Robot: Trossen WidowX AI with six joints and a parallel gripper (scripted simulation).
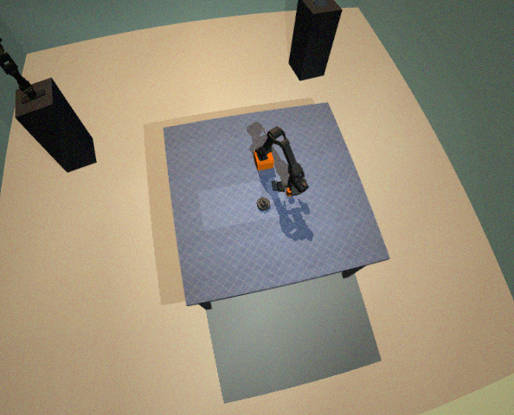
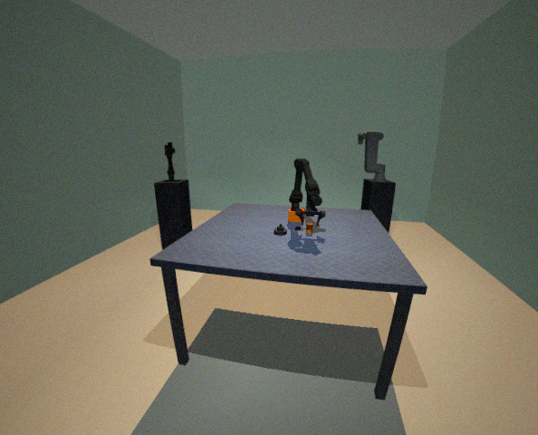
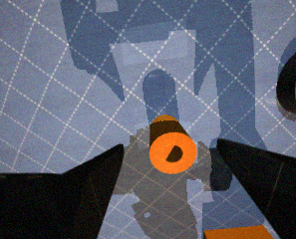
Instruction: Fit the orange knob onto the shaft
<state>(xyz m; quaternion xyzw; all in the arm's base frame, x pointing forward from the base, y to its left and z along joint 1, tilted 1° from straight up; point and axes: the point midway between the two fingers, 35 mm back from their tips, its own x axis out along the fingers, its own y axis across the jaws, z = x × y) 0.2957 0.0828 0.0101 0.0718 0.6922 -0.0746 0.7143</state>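
The orange knob [image 1: 288, 192] [image 2: 309, 229] [image 3: 159, 158] stands upright on the table, with its D-shaped hole facing up. In the wrist view the hole's flat side faces the upper left. My gripper [image 1: 289, 189] [image 2: 311, 223] [image 3: 169, 145] is open, pointing down over the knob, with one finger on either side and neither seen touching it. The round pedestal [image 1: 259, 207] [image 2: 280, 232] [image 3: 288, 95] stands apart from the knob, cut by the right edge of the wrist view. Its dark shaft [image 1: 263, 202] [image 2: 280, 226] sticks up bare; its flat side cannot be made out.
The arm's orange base [image 1: 264, 161] [image 2: 294, 215] [image 3: 242, 233] stands behind the knob and pedestal on the blue table [image 1: 230, 263] [image 2: 241, 257]. Two black pillars [image 1: 55, 124] [image 1: 315, 42] stand off the table, beyond its far side.
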